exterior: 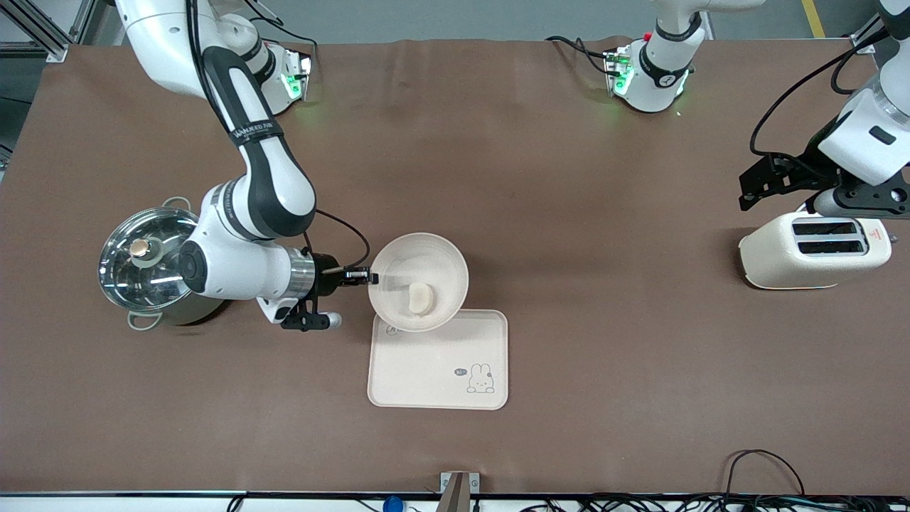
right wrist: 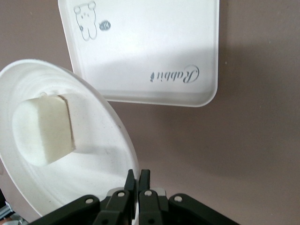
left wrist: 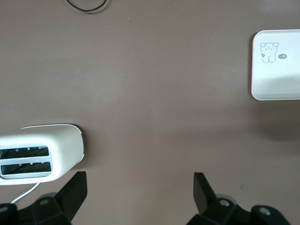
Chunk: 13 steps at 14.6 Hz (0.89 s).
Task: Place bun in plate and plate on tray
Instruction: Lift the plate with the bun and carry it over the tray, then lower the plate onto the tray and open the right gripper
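- Nearest the front camera lies the tray, long axis running from side to side.
- Over its farther edge hangs the plate, tilted, bun inside.
- Right gripper pinches the plate's rim.
- Left gripper waits spread wide, above the toaster.

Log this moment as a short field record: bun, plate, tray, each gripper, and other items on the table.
bun: lying in the plate
plate: held by its rim, lifted and tilted, overlapping the tray's edge farthest from the front camera
tray: flat on the table, nothing resting on its printed surface
right gripper: shut on the plate's rim
left gripper: open, waiting above the table beside the toaster
toaster: at the left arm's end
lidded pot: at the right arm's end
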{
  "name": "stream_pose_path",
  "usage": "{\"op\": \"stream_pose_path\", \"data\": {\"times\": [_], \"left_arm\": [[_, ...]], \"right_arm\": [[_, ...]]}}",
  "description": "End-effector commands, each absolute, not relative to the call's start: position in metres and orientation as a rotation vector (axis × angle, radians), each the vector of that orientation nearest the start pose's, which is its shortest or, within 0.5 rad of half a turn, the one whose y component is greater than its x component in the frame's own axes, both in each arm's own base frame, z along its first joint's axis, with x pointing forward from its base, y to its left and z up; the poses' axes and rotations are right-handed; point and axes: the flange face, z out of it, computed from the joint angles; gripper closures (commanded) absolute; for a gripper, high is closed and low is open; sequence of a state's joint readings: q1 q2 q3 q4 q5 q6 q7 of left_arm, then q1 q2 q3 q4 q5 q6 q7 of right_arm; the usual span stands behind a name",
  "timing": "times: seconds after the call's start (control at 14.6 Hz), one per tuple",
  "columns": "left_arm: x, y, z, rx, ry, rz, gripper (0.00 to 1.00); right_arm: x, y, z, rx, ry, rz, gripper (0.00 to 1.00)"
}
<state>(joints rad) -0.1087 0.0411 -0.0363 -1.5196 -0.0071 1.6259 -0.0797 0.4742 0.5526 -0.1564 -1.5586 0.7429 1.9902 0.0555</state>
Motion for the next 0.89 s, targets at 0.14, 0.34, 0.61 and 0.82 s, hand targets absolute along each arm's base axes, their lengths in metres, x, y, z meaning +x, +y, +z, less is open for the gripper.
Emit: {"op": "stream_pose_path", "data": {"times": [0.14,0.34,0.61,0.82], "left_arm": [[0.568,-0.081,0.637,-3.157,0.123,-0.121,0.0],[0.567,-0.084,0.637,-3.169,0.109,-0.115,0.0],[0.566,-0.089,0.632,-3.179,0.109,-0.096,0.0],[0.566,-0.089,0.625,-3.235,0.088,-0.065,0.0]], "right_arm": [[0.673,0.28,0.31,-2.561,0.251,0.198,1.0],[0.681,0.283,0.281,-2.574,0.3,0.124,1.0],[0.691,0.3,0.243,-2.532,0.361,0.082,1.0],[0.696,0.306,0.223,-2.543,0.365,0.059,1.0]]}}
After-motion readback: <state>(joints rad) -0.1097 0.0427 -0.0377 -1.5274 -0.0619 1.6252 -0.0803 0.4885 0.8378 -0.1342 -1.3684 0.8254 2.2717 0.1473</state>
